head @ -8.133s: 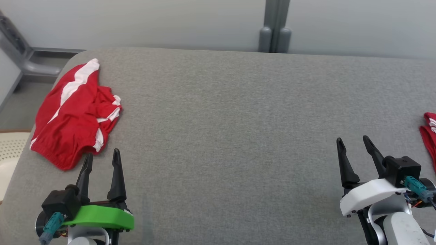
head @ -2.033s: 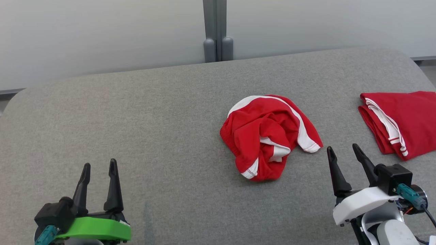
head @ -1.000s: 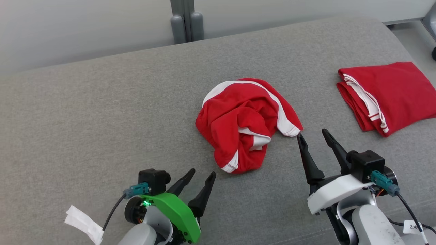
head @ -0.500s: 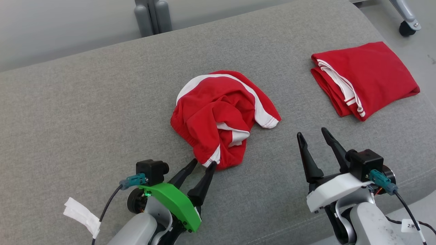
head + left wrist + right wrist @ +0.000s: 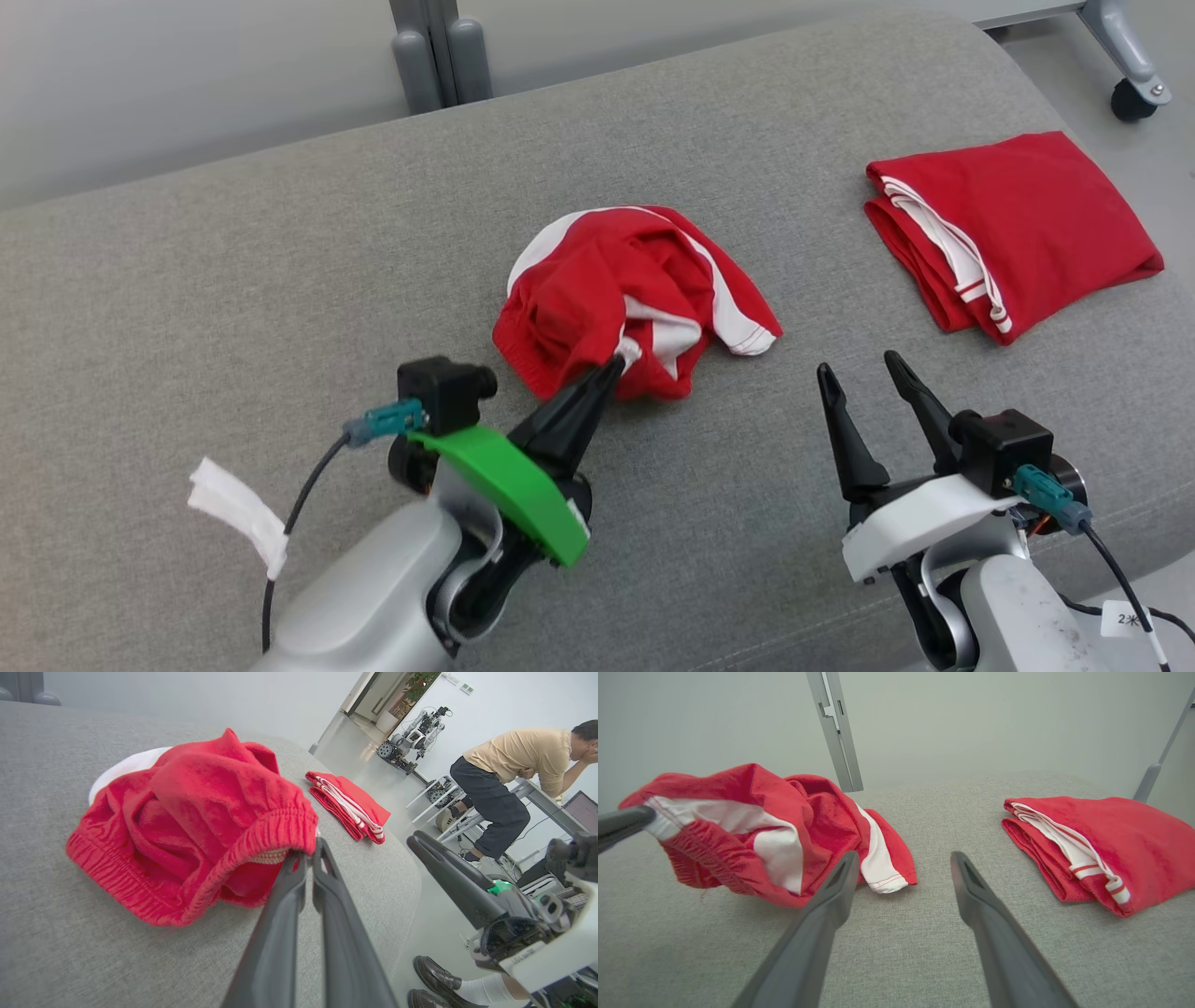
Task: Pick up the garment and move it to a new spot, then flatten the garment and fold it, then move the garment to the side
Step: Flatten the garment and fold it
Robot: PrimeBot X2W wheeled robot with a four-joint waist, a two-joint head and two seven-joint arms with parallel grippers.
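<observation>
A crumpled pair of red shorts with white stripes point(image 5: 625, 299) lies mid-table; it also shows in the left wrist view point(image 5: 196, 821) and the right wrist view point(image 5: 775, 826). My left gripper point(image 5: 611, 366) is shut on the elastic waistband at the garment's near edge and holds that edge lifted a little; its fingertips pinch the hem point(image 5: 308, 851). My right gripper point(image 5: 859, 369) stands open to the right of the garment, a short way off, with nothing between its fingers point(image 5: 901, 858).
A second red garment, folded point(image 5: 1013, 229), lies at the table's right end near the rounded edge point(image 5: 1087, 844). The grey fabric table point(image 5: 233, 280) stretches left. A person bends over a desk point(image 5: 509, 779) beyond the table; a shoe point(image 5: 437, 977) is close by.
My left gripper closed on the shorts' waistband edge and pulled it up and away from me, bunching the garment. The right gripper has moved sideways. The head view shifted a lot.
</observation>
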